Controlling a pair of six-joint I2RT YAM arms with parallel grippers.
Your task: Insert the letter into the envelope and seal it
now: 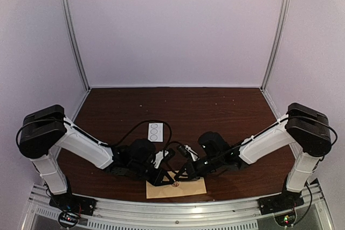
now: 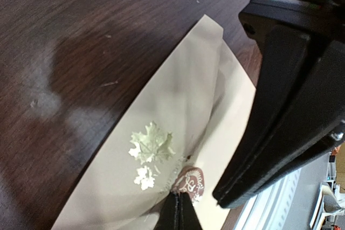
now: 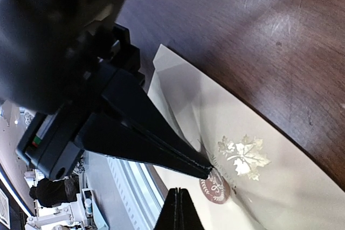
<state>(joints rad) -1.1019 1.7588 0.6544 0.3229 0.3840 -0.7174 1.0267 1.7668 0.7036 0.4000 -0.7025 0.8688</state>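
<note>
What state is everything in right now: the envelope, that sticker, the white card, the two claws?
envelope: lying flat, flap folded down.
round seal: stuck on at the flap's tip.
white card: lying flat, apart from the envelope.
left gripper: shut, tip at the seal.
right gripper: shut, tip at the seal.

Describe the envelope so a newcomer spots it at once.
On the dark wooden table, look at the middle of the near edge. The envelope lies flat there, tan paper with a gold leaf print and a round brown seal. The only other paper, a small white card of circles, lies farther back.
</note>
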